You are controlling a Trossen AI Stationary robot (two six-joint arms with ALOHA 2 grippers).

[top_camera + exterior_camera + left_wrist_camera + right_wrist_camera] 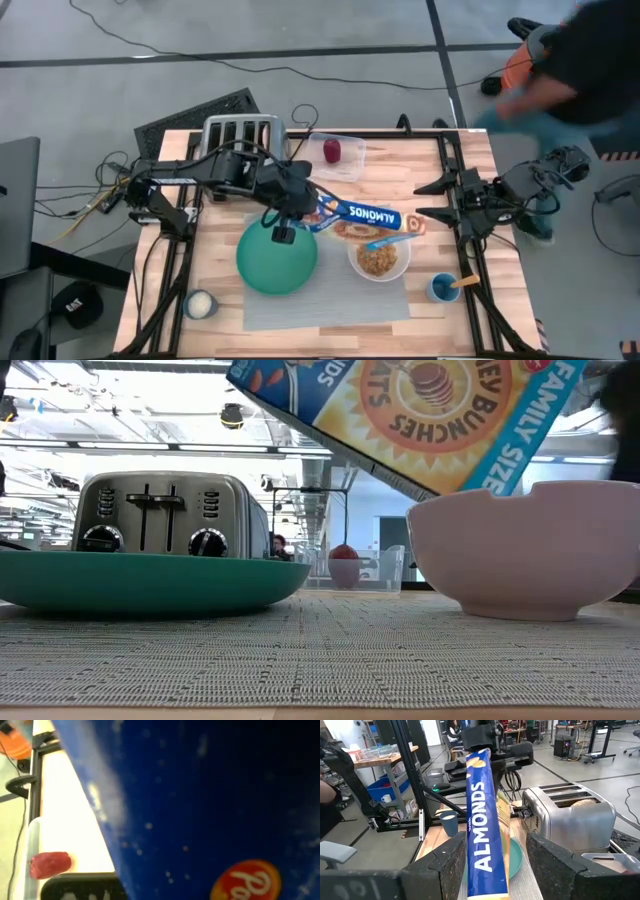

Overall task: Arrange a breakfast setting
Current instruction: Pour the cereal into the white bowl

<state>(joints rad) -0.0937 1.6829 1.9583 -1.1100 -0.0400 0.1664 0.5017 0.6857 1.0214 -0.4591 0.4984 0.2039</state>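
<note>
From above, the left claw (pixel 296 212) is clamped on a blue cereal box (pixel 372 216), tilted over the white bowl (pixel 379 260), which has cereal inside. The teal plate (pixel 276 258) and bowl sit on the grey placemat (pixel 330 305); the red fruit (pixel 332 151) lies in a clear container (pixel 350 160) near the toaster (pixel 244 131). The right claw (pixel 432 199) waits at the counter's right edge, fingers apart.

At counter level, the box (pixel 420 415) hangs above the bowl (pixel 528 550).

In the right wrist view, a round bread (pixel 582 803) sits in a toaster slot.

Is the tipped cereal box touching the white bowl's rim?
Cannot tell. In the low view the cereal box overlaps the white bowl rim; no view plainly shows contact or gap.
</note>
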